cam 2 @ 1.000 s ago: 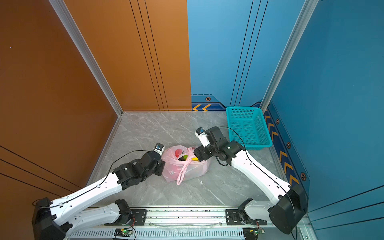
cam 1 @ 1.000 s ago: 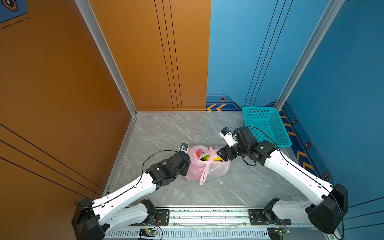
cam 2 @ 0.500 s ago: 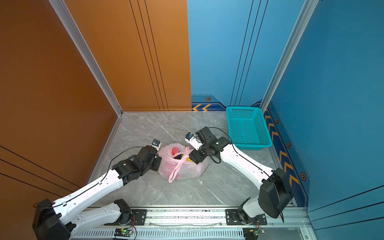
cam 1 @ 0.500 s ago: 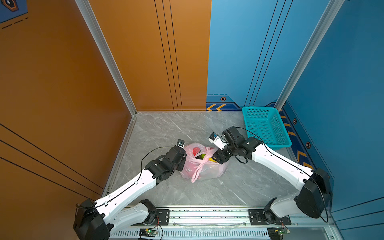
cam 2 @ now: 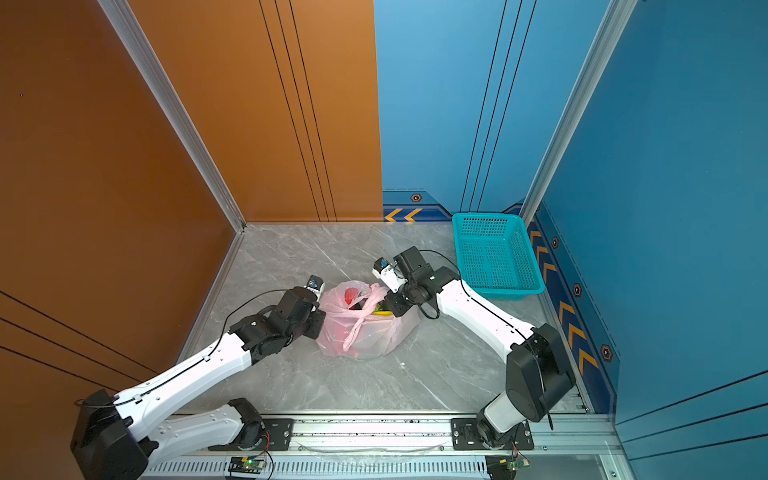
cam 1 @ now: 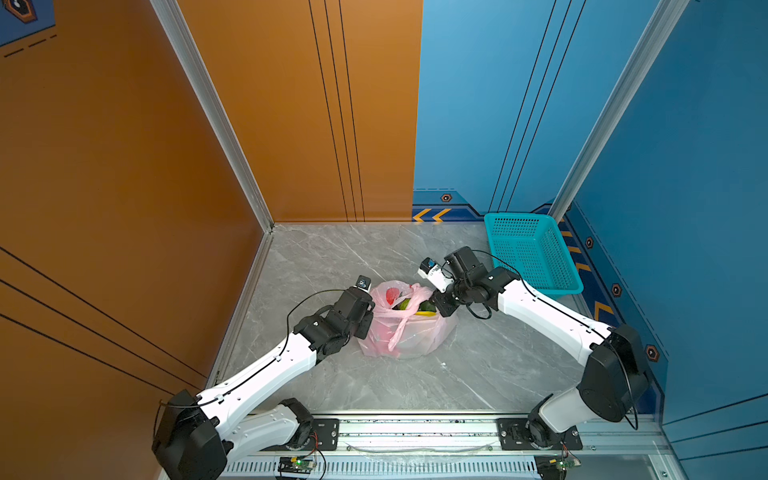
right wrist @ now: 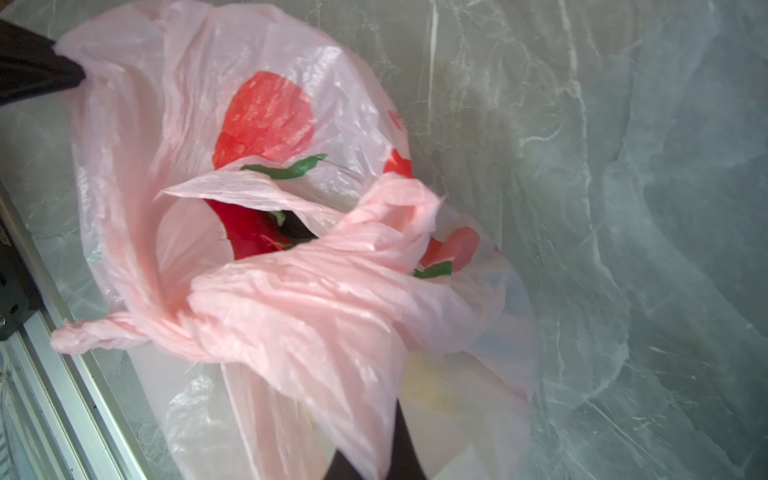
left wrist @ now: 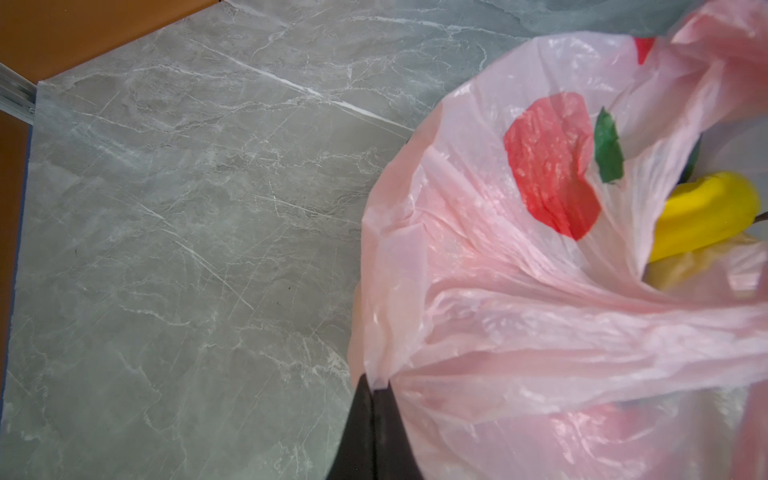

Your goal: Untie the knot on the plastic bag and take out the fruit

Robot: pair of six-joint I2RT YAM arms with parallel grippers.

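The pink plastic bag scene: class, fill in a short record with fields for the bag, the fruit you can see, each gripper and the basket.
Bag: the plastic bag lies on the grey table, mouth open, twisted handles hanging down its front
Visible fruit: yellow banana and red fruit, both inside the bag
Left gripper: shut on the bag's edge
Right gripper: shut on the opposite edge, plastic draped over its fingers
Basket: teal basket, far right corner, apart from the bag

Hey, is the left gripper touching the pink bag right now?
Touching. The left wrist view shows the left gripper shut on a fold of the plastic bag, the pink film pinched between its dark jaws.
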